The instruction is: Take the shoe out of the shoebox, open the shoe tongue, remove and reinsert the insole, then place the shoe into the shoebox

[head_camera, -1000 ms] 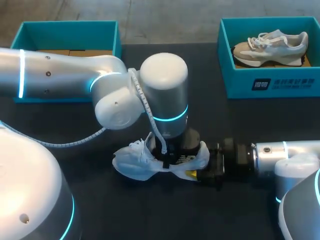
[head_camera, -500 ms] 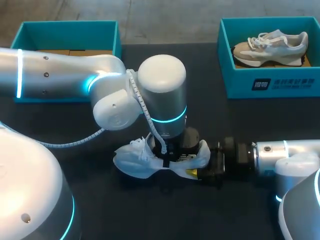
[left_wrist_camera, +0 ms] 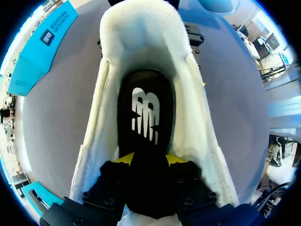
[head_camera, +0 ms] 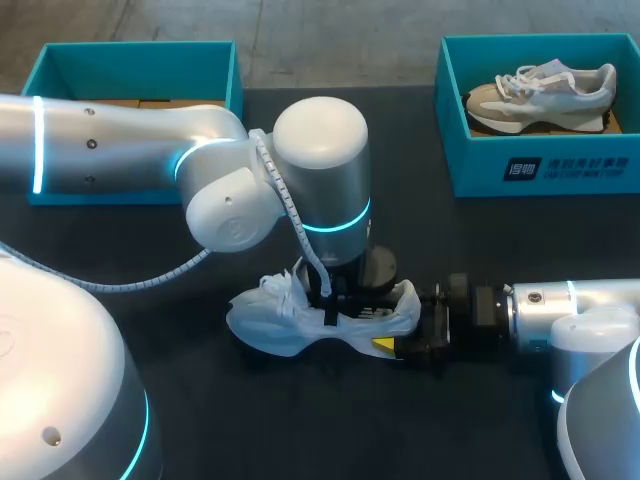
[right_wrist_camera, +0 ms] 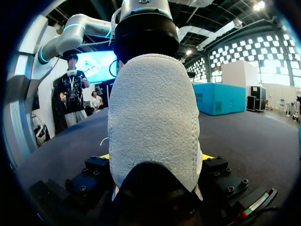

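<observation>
A white shoe (head_camera: 275, 320) lies on the black table (head_camera: 300, 430) near the middle, toe to the left. My left gripper (head_camera: 345, 298) comes down into its opening. In the left wrist view the black insole (left_wrist_camera: 146, 113) with a white logo lies inside the shoe (left_wrist_camera: 141, 33). It runs back between the yellow fingertips (left_wrist_camera: 123, 158), which pinch it from both sides. My right gripper (head_camera: 405, 345) is at the heel, level with the table. Its wrist view shows the fuzzy white heel (right_wrist_camera: 153, 117) filling the gap between its fingers (right_wrist_camera: 104, 156), which press on both sides.
A teal shoebox (head_camera: 540, 165) at the back right holds a second, beige and white shoe (head_camera: 540, 90). Another teal shoebox (head_camera: 140, 55) at the back left shows brown cardboard inside; my left arm crosses in front of it.
My left wrist has moved slightly to the left. The shoe has shifted a little and lies flatter. The right arm has stayed put on the heel.
</observation>
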`<state>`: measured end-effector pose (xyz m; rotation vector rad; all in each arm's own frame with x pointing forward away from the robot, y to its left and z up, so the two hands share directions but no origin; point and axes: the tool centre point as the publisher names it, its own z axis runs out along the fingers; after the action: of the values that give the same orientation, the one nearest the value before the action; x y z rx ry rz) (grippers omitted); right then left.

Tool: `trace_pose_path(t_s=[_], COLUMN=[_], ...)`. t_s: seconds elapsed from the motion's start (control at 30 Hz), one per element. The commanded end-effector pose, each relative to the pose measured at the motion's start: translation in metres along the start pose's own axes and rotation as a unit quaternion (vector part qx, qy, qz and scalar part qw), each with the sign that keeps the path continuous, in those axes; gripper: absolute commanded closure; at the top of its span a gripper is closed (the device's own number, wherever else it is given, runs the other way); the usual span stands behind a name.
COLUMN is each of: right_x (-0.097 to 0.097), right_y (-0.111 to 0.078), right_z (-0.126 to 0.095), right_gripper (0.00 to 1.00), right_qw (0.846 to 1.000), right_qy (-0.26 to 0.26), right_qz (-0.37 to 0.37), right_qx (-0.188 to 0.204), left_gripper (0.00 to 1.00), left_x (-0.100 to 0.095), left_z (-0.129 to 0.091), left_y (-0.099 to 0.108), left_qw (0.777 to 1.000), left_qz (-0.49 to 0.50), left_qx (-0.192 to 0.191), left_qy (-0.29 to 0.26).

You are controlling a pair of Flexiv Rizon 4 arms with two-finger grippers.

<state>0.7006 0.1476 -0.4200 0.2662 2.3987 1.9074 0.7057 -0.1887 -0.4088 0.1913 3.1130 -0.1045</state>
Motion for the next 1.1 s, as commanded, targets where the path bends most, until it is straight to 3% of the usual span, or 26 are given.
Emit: trace_pose_path(t_s=[0.03,0.3,0.53,0.73,1.1], right_x=[0.005,0.005,0.005,0.005,0.005], right_y=[0.000,0.000,0.000,0.000,0.000], right_z=[0.003,0.003,0.003,0.003,0.003], right_gripper=[1.00,1.00,1.00,1.00,1.00], right_qw=[1.000,1.000,1.000,1.000,1.000], right_qy=[-0.001,-0.001,-0.001,-0.001,-0.001], right_qz=[0.000,0.000,0.000,0.000,0.000], right_qx=[0.001,0.001,0.001,0.001,0.001], left_gripper=[0.64,0.67,1.00,1.00,1.00], left_x=[-0.010,-0.013,-0.022,-0.027,-0.009], left_z=[0.008,0.020,0.019,0.008,-0.027], left_y=[-0.004,-0.004,-0.001,0.002,0.009], left_qw=[1.000,0.999,0.998,0.998,0.996], left_qz=[-0.002,-0.005,-0.016,-0.026,-0.019], left_qx=[-0.005,-0.012,-0.016,-0.009,0.084], left_qy=[-0.007,-0.042,-0.058,-0.061,0.026])
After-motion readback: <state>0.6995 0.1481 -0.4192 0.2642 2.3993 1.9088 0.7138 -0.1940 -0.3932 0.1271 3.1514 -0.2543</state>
